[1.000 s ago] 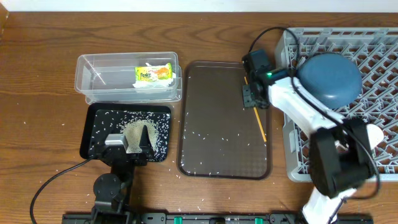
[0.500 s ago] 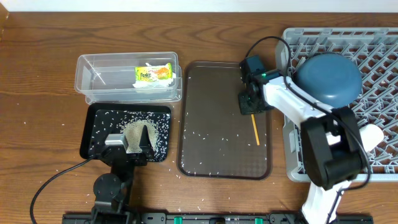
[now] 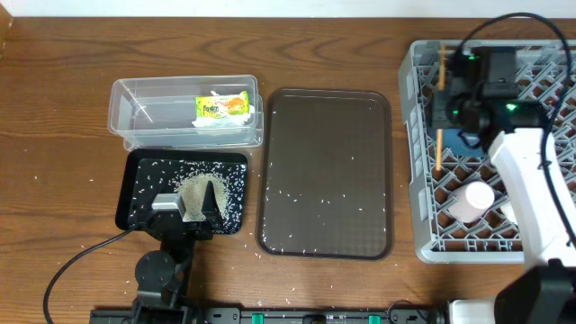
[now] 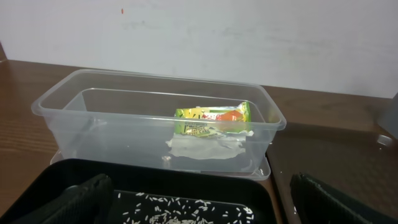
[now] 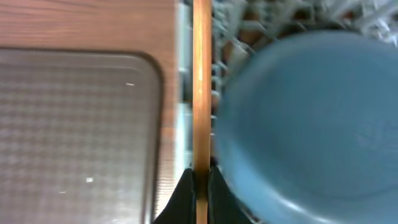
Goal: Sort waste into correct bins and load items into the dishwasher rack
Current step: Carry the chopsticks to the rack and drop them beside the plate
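Observation:
My right gripper [image 3: 445,106] is shut on a thin wooden chopstick [image 3: 439,148] and holds it over the left side of the light-grey dishwasher rack [image 3: 423,225]. In the right wrist view the chopstick [image 5: 201,81] runs straight up from the jaws [image 5: 201,186], with the dark-blue plate [image 5: 311,124] right beside it. My arm hides most of the plate from overhead. A white cup [image 3: 477,194] lies in the rack. My left gripper [image 3: 189,205] is open over the black tray [image 3: 144,175], which holds rice. The clear tub [image 3: 135,108] holds the snack wrapper [image 3: 222,105] on the white napkin [image 4: 205,146].
The dark brown serving tray [image 3: 324,144] lies between the bins and the rack, with loose rice grains [image 3: 297,193] scattered on it. More grains lie on the table around the black tray. The tub stands directly behind the black tray.
My right gripper has lifted the chopstick off the brown tray and carried it right, over the rack's left side. The left arm has not moved.

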